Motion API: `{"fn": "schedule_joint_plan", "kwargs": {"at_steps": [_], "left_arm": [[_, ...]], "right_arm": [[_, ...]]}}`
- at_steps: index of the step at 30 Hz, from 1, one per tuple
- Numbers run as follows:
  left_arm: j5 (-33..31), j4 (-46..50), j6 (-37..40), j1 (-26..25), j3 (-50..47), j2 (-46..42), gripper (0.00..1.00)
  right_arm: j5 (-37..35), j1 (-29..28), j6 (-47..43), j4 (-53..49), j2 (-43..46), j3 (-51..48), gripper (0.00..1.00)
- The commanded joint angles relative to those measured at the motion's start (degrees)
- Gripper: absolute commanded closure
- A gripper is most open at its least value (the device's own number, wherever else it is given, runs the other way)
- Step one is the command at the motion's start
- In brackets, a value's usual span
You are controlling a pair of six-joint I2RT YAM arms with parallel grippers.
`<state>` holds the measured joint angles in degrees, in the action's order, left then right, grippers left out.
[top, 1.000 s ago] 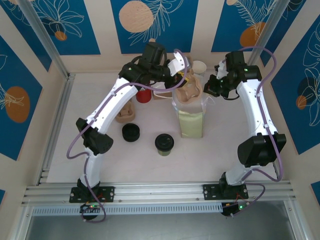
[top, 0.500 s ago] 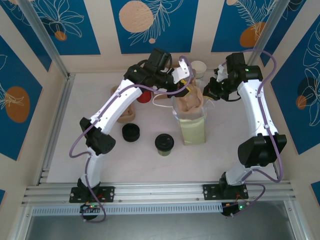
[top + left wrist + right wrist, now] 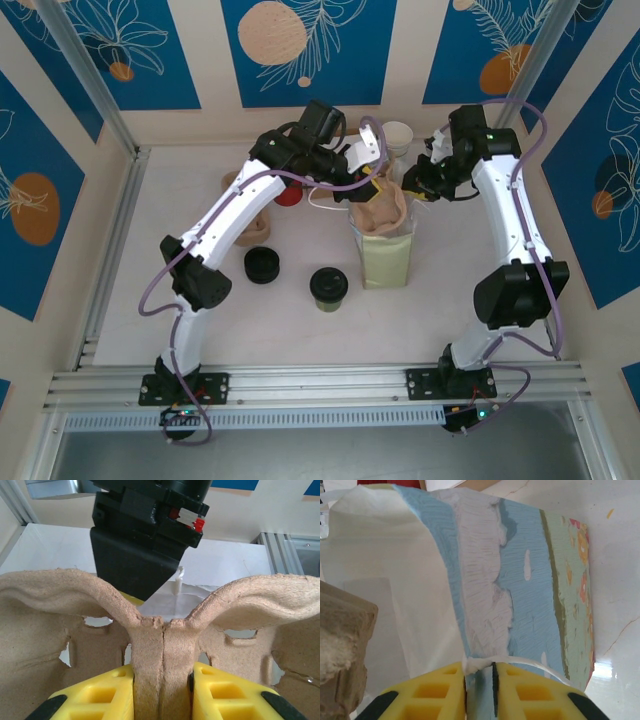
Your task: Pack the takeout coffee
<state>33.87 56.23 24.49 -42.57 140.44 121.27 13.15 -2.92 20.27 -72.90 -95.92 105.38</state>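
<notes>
The mouth of the bag (image 3: 382, 262) is blocked by the pulp carrier (image 3: 381, 210), which is pinched by the left claw (image 3: 372, 182) right above it. The right side of the rim is crowded by the right claw (image 3: 420, 190). Left of the bag, passage is narrowed by the takeout coffee (image 3: 328, 286) and a stack of black lids (image 3: 262, 265), set apart from each other. The near strip of the bench (image 3: 300, 335) and the area right of the bag are left open.
</notes>
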Motion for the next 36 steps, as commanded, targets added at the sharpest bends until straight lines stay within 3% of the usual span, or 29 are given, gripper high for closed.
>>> {"fn": "schedule_joint_plan", "kwargs": {"at_steps": [1,10,19,30,36], "left_arm": [[2.9,1.8,0.3,-0.6,1.6,0.5,0.73],[3.8,2.3,-0.4,-0.5,2.0,2.9,0.73],[3.8,2.6,-1.8,-0.1,5.1,6.2,0.73],[4.6,0.3,-6.5,1.0,5.1,7.2,0.73],[4.4,-0.8,-8.6,1.0,5.1,8.0,0.73]], "right_arm": [[1.7,0.3,-0.9,-1.4,-0.2,2.1,0.75],[0.9,0.3,-0.9,-3.9,0.4,6.6,0.63],[-3.2,0.4,0.2,-5.9,6.7,7.4,0.56],[-3.0,0.2,2.7,-5.0,21.3,-7.0,0.57],[-2.8,0.3,3.9,-2.9,24.7,-14.2,0.57]]}}
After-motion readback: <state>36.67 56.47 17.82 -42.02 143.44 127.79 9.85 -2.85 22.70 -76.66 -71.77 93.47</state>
